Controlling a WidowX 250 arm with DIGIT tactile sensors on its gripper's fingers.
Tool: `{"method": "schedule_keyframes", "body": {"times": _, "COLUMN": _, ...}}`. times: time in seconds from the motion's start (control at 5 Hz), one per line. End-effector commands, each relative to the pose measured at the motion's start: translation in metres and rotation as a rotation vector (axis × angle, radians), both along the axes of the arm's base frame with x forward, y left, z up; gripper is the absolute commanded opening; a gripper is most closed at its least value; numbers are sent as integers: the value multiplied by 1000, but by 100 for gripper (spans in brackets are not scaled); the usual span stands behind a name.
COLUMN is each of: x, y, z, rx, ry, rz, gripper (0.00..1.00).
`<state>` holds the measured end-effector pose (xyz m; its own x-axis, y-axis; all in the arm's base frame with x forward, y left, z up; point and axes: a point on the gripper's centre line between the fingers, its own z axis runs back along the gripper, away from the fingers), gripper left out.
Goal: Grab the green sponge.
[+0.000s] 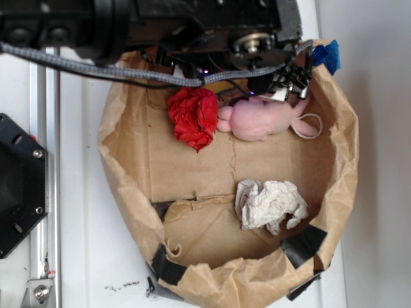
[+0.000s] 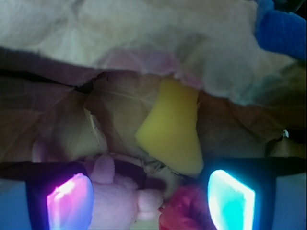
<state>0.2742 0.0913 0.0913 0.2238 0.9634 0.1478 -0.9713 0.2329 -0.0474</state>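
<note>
End effector (image 2: 151,201) wide open, yellow sponge (image 2: 170,129) just ahead btwn pads, nr pink plush (image 2: 120,196)

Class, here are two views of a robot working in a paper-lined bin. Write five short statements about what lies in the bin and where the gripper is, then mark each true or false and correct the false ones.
1. The red paper wad lies right beside the pink plush toy. True.
2. The gripper is shut on the yellow sponge. False: it is open, and the sponge lies ahead of it, ungrasped.
3. A white crumpled paper lies apart from the toy. True.
4. The sponge's visible face is blue. False: it is yellow.
5. The bin is lined with white cloth. False: brown paper.
</note>
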Motion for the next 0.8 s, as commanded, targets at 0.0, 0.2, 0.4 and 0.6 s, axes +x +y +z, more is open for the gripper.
{"method": "schedule_keyframes", "body": {"times": 0.0, "x": -2, "y": 14, "z": 15, "rx": 14, "ry": -53, "rz": 30, "gripper": 100}}
{"method": "schedule_keyframes", "body": {"times": 0.2, "x": -2, "y": 14, "z": 15, "rx": 14, "ry": -53, "rz": 30, "gripper": 100}}
{"method": "schedule_keyframes", "body": {"times": 0.4, "x": -5, "y": 27, "z": -12, "rx": 73, "ry": -49, "rz": 77, "gripper": 100}}
{"method": "schedule_keyframes", "body": {"times": 0.6, "x": -10, "y": 31, "z": -26, "rx": 97, "ry": -49, "rz": 94, "gripper": 100}}
